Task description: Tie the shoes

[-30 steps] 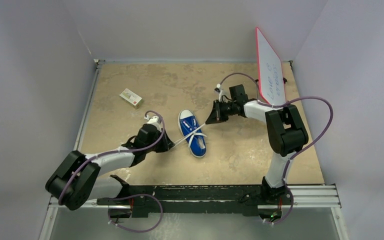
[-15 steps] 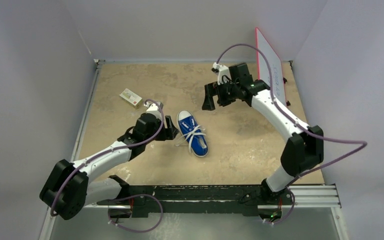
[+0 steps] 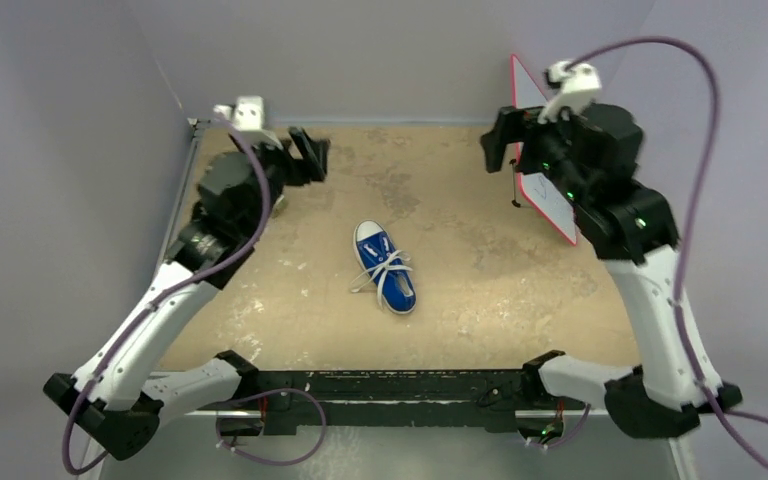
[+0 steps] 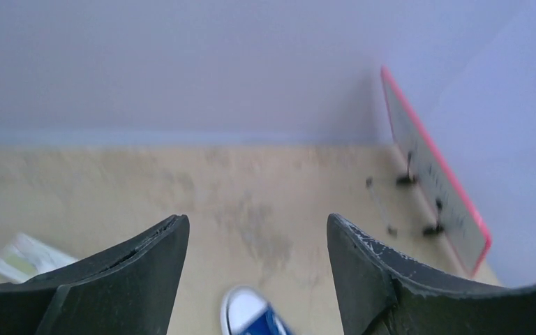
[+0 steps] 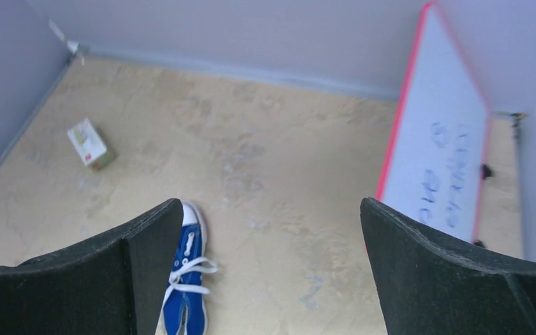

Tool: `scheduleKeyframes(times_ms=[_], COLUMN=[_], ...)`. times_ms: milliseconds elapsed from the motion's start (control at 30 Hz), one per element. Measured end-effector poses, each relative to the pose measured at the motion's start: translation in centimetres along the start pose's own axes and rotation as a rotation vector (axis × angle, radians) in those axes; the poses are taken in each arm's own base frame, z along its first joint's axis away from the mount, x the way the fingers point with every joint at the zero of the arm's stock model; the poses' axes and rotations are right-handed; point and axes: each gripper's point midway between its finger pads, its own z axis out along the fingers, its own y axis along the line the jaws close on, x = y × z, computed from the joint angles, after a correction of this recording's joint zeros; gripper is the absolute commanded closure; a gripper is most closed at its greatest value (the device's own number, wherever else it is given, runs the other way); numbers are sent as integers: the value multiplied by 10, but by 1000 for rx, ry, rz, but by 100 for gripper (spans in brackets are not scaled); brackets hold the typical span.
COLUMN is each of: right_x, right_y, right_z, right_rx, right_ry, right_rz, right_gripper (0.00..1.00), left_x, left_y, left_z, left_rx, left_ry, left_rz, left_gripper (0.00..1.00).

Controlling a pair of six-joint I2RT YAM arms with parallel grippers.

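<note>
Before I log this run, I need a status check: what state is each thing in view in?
blue sneaker, upright on its sole; white laces crossed over the top, knot unclear.
left gripper, open, empty, above the table.
right gripper, open, empty, above the table.
small white-and-red box, lying flat on the table.
whiteboard, standing tilted, written on.

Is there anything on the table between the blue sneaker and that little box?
Nothing: the right wrist view shows only bare tabletop between the sneaker and the box.
</note>
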Motion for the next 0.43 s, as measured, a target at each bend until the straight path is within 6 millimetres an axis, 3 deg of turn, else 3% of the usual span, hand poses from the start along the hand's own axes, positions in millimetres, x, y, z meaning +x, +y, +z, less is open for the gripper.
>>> scheduleKeyframes(times_ms=[100, 167, 300, 433], right_x=[-28, -43, -60, -62], right_y=[-20, -31, -49, -57], right_z=[-52, -89, -142, -157], right_rx=[84, 128, 194, 230], right_ry=[-138, -235, -366, -399], right_rz=[15, 33, 62, 76], right_gripper=[1, 1, 1, 1], left_x=[-90, -130, -170, -193], left_y=[-4, 1, 13, 22], left_z=[-25, -48, -78, -98], left_rx=[-33, -74, -151, -204], left_ry=[-186, -268, -335, -383], left_rz=[57, 98, 172, 210], left_gripper=[25, 25, 25, 26])
